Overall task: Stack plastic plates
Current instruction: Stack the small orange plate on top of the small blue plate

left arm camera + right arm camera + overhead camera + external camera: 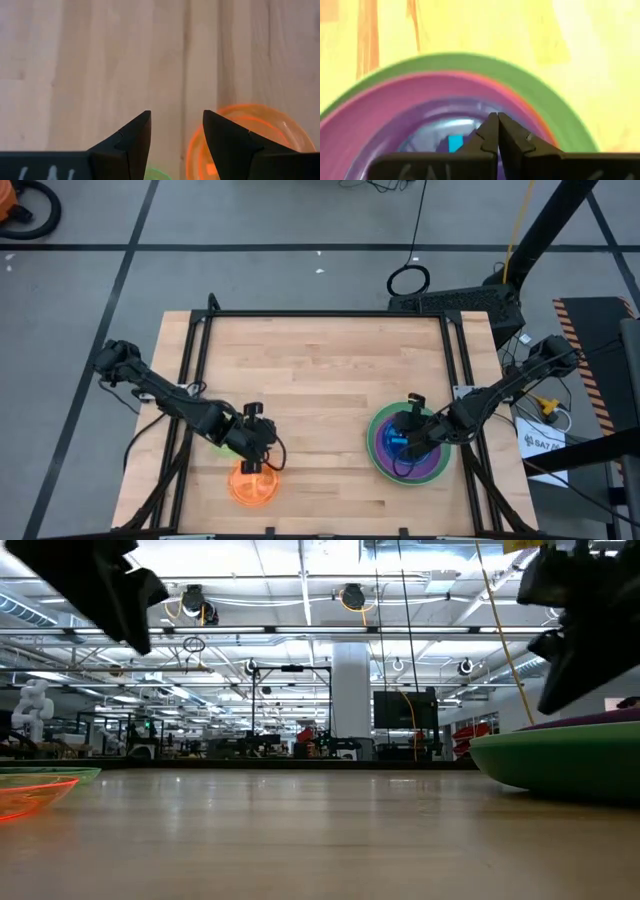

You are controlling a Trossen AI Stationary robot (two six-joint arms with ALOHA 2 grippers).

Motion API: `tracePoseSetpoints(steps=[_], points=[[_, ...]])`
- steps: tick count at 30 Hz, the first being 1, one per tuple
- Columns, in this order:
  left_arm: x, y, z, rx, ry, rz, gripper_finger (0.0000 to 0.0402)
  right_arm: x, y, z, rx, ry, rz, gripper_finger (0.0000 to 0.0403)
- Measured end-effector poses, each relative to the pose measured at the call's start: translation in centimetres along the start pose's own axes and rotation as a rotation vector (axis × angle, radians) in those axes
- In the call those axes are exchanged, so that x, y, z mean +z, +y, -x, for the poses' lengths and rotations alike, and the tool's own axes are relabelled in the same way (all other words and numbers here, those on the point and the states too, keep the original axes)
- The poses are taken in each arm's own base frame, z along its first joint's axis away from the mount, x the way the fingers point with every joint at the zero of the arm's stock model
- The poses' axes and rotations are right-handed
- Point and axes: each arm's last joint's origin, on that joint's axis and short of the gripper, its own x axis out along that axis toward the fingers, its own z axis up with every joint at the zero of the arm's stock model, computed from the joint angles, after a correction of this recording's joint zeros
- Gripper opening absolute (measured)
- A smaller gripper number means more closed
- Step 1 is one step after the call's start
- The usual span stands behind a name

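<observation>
A stack of plates [436,464] stands at the table's right: a green rim [520,67] outermost, then a thin orange-red edge [536,116], purple [395,115] and a small blue plate [437,129] on top. My right gripper [497,116] is shut and hangs over the blue plate's far edge. At the near left the small orange plate [252,485] lies flat on the wood, and a lime plate [221,443] peeks out from under my left arm. My left gripper [175,114] is open above the table beside the orange plate [280,125]. My right gripper points down into the stack with shut fingers. Its tips hover above the blue plate and do not touch it.
Bare wood spans the table's middle and far half [320,360]. A black frame rail [320,313] runs along the table's edges. In the low view the green plate [560,762] fills the right side and the orange plate's rim [30,795] shows at the left.
</observation>
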Motion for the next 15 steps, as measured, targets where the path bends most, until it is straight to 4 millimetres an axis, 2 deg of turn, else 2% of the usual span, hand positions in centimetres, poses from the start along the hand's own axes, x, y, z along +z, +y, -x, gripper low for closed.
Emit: tracePoseSetpoints(steps=[9,15], points=[[-1.7,-2.8,-3.9,-0.030,0.192,-0.075,0.0186,1.2,0.2,0.1,-0.091,-0.182,0.117,0.0000],[-2.5,-3.5,-6.7,-0.017,0.301,-0.093,0.0186,2.1,0.6,0.3,-0.099,-0.278,0.164,0.0000]])
